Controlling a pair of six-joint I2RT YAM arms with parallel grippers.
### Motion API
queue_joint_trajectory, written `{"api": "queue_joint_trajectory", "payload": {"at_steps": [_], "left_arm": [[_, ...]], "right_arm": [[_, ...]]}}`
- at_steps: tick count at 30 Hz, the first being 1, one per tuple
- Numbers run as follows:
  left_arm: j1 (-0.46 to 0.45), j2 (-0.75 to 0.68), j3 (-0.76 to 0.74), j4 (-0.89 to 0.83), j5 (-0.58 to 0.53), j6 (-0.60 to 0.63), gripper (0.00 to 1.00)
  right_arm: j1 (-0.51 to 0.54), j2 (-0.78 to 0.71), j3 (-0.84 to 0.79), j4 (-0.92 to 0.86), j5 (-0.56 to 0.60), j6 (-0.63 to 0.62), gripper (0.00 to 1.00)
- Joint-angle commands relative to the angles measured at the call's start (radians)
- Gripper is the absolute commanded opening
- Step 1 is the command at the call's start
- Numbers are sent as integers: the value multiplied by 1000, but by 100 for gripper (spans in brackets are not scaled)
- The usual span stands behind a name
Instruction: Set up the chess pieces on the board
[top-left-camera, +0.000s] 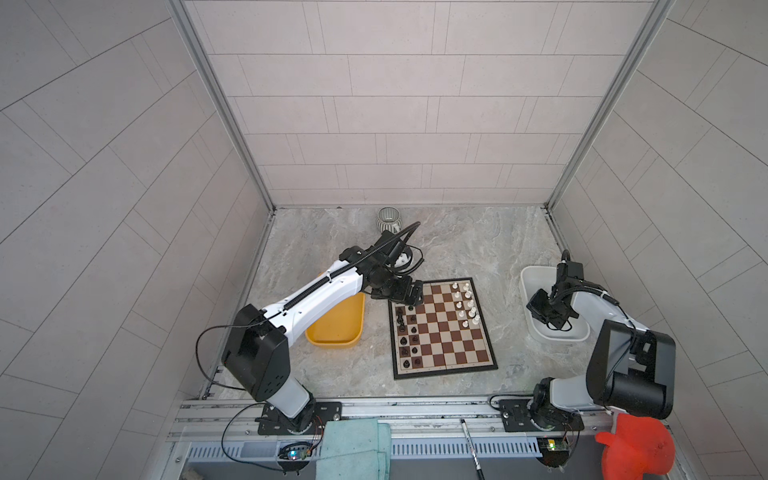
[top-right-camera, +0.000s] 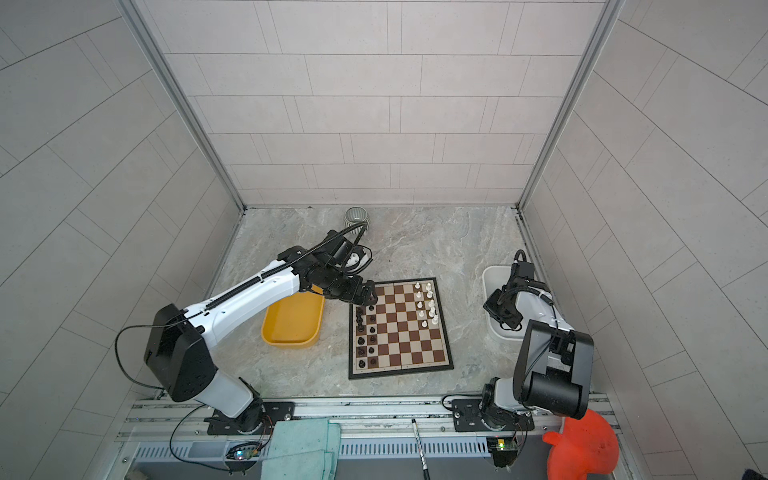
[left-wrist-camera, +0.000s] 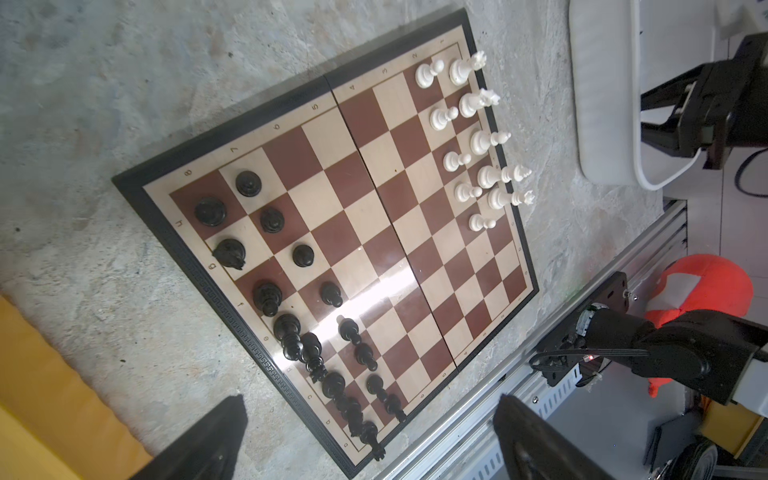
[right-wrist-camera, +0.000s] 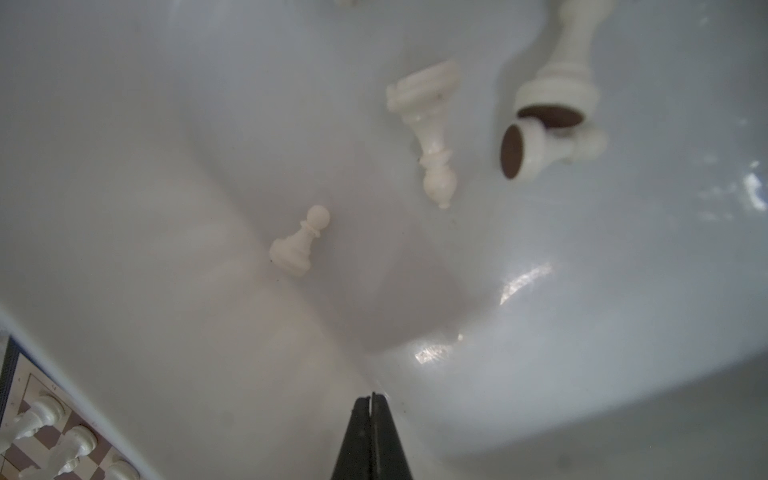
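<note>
Black pieces (left-wrist-camera: 272, 220) look fully set, two rows on the board (top-left-camera: 444, 332). White pieces (left-wrist-camera: 478, 141): ten placed, and at least four are loose in the white tray (right-wrist-camera: 166, 166). Right tool (right-wrist-camera: 371, 399) hangs over that tray, pinched closed on nothing. Left tool (left-wrist-camera: 370, 401) gapes wide above the black side.

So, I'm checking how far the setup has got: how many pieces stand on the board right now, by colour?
Black pieces on the board: 16
White pieces on the board: 10
Total: 26
</note>
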Motion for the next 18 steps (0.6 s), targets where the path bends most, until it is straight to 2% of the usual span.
{"api": "queue_joint_trajectory", "payload": {"at_steps": [1, 6, 9, 13, 16, 18], "left_arm": [[15, -21, -6, 20, 17, 4, 100], [26, -15, -11, 38, 32, -15, 100], [33, -15, -18, 51, 50, -30, 100], [43, -22, -19, 54, 49, -38, 100], [52, -30, -7, 37, 34, -34, 100], [55, -49, 0, 33, -9, -48, 100]], "right_arm": [[58, -39, -22, -20, -46, 28, 3], [206, -73, -28, 65, -49, 144, 4], [238, -23, 8, 112, -42, 173, 5], [238, 78, 84, 156, -80, 116, 14], [230, 100, 156, 72, -14, 59, 16], [217, 82, 175, 36, 46, 30, 21]]}}
